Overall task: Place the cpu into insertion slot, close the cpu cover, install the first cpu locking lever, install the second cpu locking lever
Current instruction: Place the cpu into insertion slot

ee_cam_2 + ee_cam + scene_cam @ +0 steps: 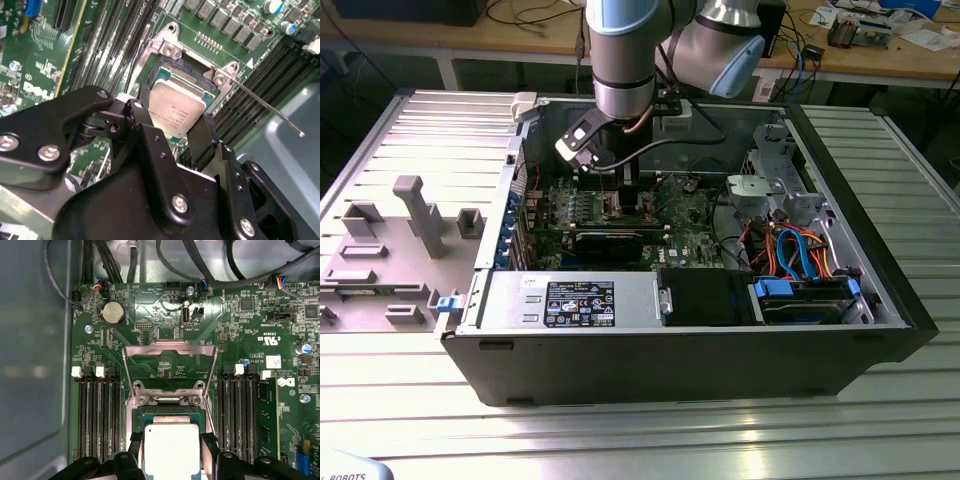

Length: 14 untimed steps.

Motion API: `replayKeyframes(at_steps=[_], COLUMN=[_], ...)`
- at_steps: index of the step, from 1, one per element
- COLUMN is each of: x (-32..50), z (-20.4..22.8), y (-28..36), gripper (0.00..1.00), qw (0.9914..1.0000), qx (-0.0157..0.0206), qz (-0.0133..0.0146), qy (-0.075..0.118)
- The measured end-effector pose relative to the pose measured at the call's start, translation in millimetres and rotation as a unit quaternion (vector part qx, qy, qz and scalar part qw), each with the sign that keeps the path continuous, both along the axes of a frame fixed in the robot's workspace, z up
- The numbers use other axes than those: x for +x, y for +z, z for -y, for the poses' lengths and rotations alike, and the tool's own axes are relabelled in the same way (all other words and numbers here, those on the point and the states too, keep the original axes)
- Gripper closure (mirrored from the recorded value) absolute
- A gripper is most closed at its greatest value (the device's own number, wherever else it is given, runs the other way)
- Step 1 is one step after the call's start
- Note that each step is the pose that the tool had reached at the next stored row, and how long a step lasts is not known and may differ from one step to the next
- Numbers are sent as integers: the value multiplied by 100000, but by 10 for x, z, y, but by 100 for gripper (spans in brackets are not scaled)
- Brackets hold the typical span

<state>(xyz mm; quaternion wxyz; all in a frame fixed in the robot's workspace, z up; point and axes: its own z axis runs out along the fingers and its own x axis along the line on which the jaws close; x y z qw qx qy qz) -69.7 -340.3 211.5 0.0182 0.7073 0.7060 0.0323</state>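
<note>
Now, chip (171, 447): keep level, corners square to socket (184, 75).
Pincer (172, 125): clamped on chip's two edges.
Cover (170, 346): tilted up, off socket.

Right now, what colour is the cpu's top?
The cpu top is silvery-grey, rim greenish; shows best in the second wrist view.

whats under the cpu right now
The insertion slot: its dark frame and a strip of contacts show around the cpu. The slot's centre is covered by the chip.

Open computer case (670, 365) on slatted metal table (620, 435)
</note>
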Motion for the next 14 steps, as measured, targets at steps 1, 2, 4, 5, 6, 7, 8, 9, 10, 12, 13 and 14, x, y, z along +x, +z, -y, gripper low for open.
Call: replayKeyframes(at_steps=[1,2,4,5,6,7,8,9,10,12,13,14], x=[0,0,0,1,0,0,0,0,0,0,0,0], z=[0,0,0,-2,-4,-4,-5,-5,-6,-7,-6,-6], y=[-24,-62,-98,-113,-121,-127,-136,-141,-144,-144,-144,-144], gripper=[46,46,46,46,46,46,46,46,46,46,46,46], qw=[100000,100000,100000,100000,100000,100000,100000,100000,100000,100000,100000,100000], qx=[-3,0,-4,-24,-36,-46,-56,-54,-22,-21,-26,-26], qz=[-31,-60,-65,-63,-69,-73,-89,-91,-75,-75,-74,-75], qy=[5,7,8,15,14,1,-1,-2,-5,-4,-4,-5])
